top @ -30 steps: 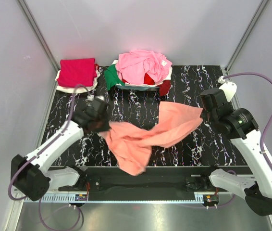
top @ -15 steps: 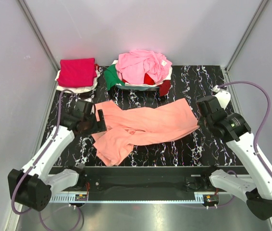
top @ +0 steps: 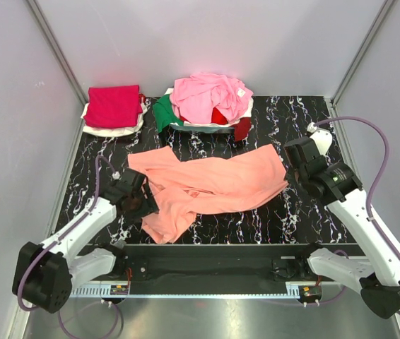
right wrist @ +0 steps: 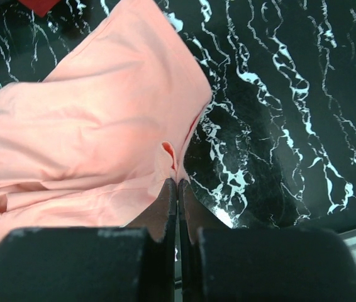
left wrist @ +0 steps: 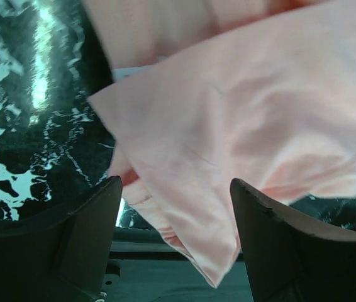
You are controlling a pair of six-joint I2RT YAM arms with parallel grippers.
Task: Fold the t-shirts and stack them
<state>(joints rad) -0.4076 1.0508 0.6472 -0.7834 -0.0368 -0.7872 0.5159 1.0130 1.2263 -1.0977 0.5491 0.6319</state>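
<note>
One salmon-orange t-shirt [top: 214, 185] on mat [top: 295, 212], corner between right fingers [right wrist: 164, 212].

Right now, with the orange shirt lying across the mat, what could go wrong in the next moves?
1. The right fingers seem shut on only a thin edge of the salmon-orange shirt, so a pull may slip it free.
2. The left fingers stand open over bunched, overlapping layers; closing there may catch two layers and give a crooked fold.
</note>
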